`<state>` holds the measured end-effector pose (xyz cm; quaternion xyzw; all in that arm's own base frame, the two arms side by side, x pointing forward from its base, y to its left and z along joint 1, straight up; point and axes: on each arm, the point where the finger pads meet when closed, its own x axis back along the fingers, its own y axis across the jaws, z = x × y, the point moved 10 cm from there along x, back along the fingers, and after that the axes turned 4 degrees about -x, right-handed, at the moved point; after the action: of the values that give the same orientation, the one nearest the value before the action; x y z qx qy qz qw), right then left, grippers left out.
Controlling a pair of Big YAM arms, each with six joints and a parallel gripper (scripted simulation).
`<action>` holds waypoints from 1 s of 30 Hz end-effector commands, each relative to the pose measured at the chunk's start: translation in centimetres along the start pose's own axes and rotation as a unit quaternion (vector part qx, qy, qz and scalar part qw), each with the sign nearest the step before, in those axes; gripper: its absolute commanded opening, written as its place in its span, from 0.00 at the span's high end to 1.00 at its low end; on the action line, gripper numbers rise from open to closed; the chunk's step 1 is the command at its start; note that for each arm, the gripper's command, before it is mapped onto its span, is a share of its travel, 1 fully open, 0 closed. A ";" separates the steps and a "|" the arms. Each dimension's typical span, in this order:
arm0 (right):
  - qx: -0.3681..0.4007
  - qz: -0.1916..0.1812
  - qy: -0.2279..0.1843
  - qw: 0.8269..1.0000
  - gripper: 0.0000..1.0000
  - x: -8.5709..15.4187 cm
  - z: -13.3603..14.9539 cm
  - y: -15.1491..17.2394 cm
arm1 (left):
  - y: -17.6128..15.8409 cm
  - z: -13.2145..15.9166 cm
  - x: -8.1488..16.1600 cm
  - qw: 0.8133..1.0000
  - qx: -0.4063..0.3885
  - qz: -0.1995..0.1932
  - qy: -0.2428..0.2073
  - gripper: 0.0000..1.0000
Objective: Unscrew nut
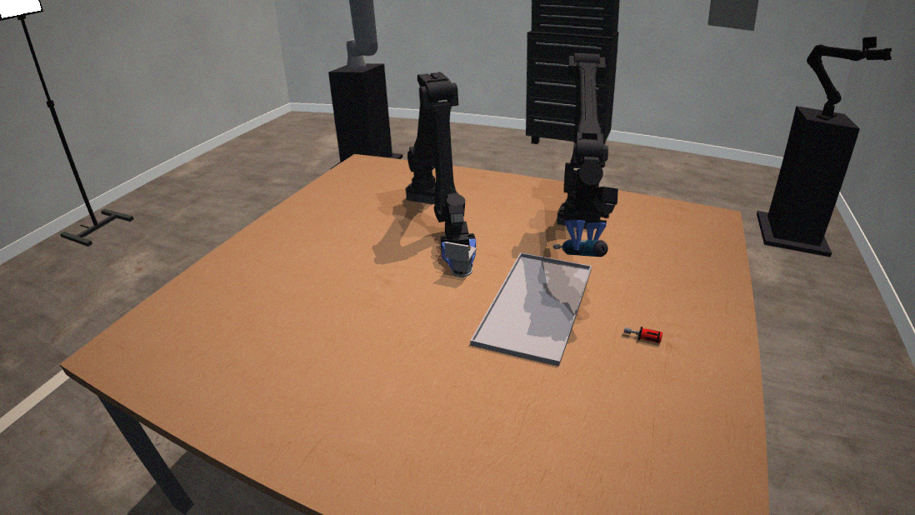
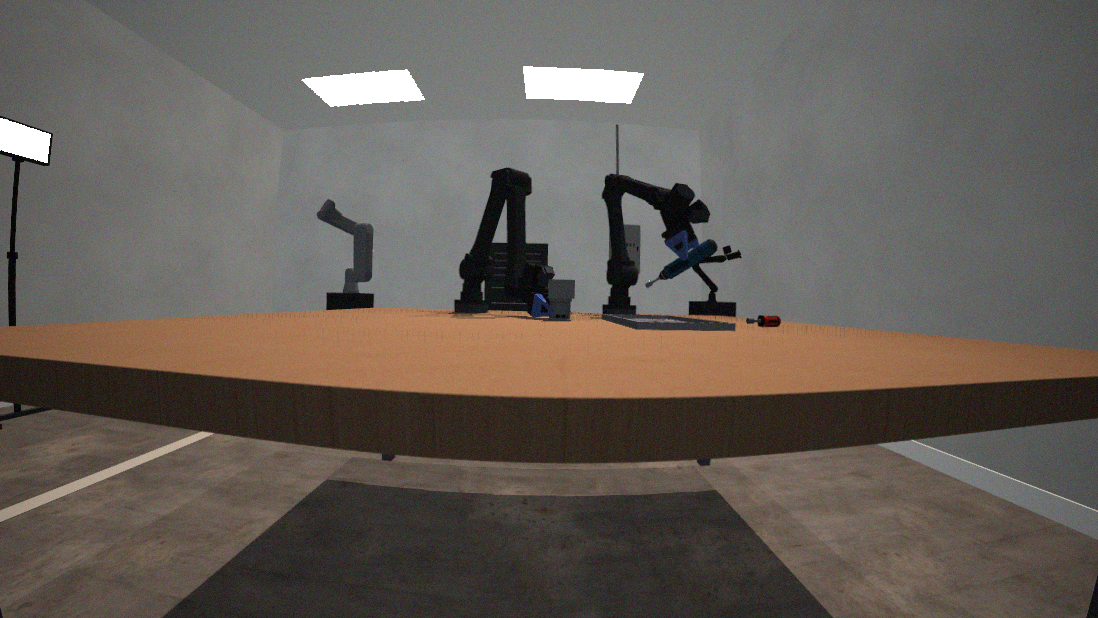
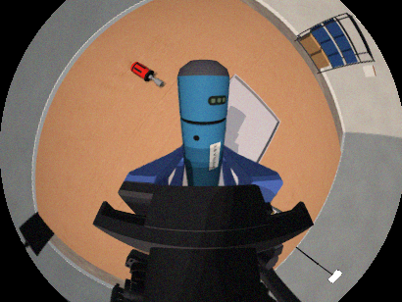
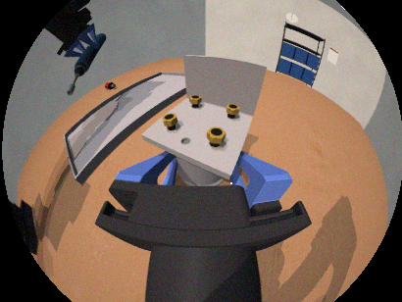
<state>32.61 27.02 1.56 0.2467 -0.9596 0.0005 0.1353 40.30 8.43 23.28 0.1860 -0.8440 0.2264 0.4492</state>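
Left gripper: fingers clamped round the dark blue nut driver, aloft and tilted.
Right gripper: fingers pinching the standing joint module.
Bracket: atop the module, among four brass nuts.

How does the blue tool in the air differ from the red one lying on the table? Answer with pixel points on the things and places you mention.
The blue tool (image 1: 585,247) (image 2: 689,260) (image 3: 203,98) (image 4: 91,52) is held aloft, tilted; the red tool (image 1: 651,334) (image 2: 769,320) (image 3: 141,71) (image 4: 109,85) lies on its side. The blue one's barrel is longer than the red one's stubby handle. Both have a grey metal tip.
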 end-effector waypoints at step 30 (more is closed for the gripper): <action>0.008 0.003 0.020 1.000 0.41 0.0 1.3 -0.1 | 6.6 -7.6 0.9 0.983 0.160 -0.079 0.048 0.58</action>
<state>32.61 27.02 1.56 0.2467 -0.9596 0.0005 0.1353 39.42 15.99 22.99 0.2986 -0.7468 0.3160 0.5032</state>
